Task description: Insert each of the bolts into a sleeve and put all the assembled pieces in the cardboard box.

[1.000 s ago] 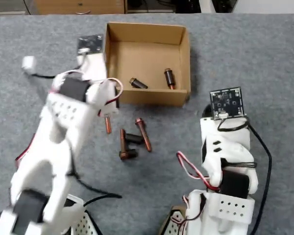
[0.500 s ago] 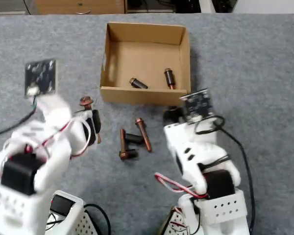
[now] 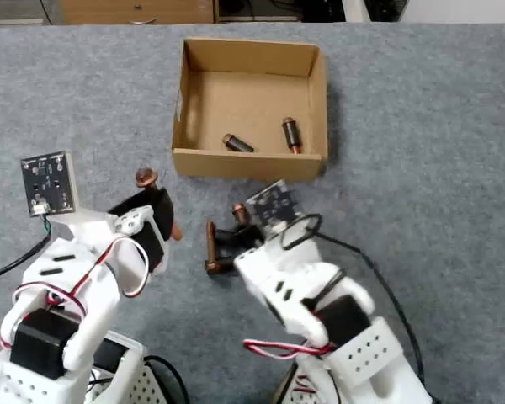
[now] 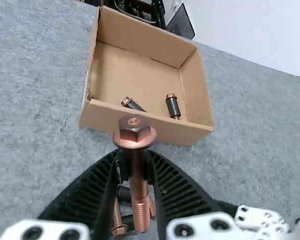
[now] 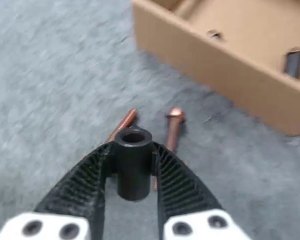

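Left arm: folded back at the near left of the worktop (image 3: 421, 126), wrist angled toward the cardboard box (image 3: 248, 165). Left claw (image 4: 134, 161) is closed tight on a copper bolt (image 4: 134, 175), gripped at mid-shank. The bolt is clear of the worktop, hex head toward the box, threaded end back toward the arm.

Right arm: leaning in toward the centre, just in front of the box. Right claw (image 5: 133, 152) is clamped on a black sleeve (image 5: 133, 170), bore facing up.

Below the right claw, two loose bolts (image 5: 174, 128) lie on the worktop, one beside the other.

Box contents: two assembled pieces (image 3: 236, 143), apart from each other, near the front wall.
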Motion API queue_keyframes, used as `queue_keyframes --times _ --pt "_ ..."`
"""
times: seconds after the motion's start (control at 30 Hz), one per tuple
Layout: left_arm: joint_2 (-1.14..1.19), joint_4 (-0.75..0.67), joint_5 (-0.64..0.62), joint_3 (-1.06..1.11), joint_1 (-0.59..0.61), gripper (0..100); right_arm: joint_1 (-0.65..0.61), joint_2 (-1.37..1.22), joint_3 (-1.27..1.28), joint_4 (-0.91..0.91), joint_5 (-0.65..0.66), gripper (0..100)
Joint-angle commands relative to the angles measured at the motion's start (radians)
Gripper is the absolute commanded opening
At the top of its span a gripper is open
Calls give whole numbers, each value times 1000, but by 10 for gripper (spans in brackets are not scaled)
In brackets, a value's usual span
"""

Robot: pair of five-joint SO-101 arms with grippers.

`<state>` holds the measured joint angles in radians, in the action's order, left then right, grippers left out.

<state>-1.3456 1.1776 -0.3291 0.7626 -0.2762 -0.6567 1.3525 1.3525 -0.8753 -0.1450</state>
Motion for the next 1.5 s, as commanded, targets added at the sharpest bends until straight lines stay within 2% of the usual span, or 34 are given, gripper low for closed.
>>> queue_keyframes --times 0.0,0.2,0.33,0.47,0.57,0.83,1.33,1.47 --pt "8 -20 -14 15 37 19 -91 19 38 115 -12 1" --pt "4 -25 -11 83 183 19 -157 19 71 227 -14 1" --pt "4 -38 -11 104 183 19 -203 19 71 250 -15 1" --pt "4 -141 -11 163 183 19 -223 19 65 244 -74 1" --pt "4 -193 -11 193 153 19 -225 19 64 244 -109 1" --pt "4 -199 -18 199 8 19 -220 19 74 244 -114 1" --pt "4 -121 -18 203 -3 19 -199 21 79 249 -107 1" --pt "-7 -123 -18 186 -3 19 -199 88 79 242 -107 1"
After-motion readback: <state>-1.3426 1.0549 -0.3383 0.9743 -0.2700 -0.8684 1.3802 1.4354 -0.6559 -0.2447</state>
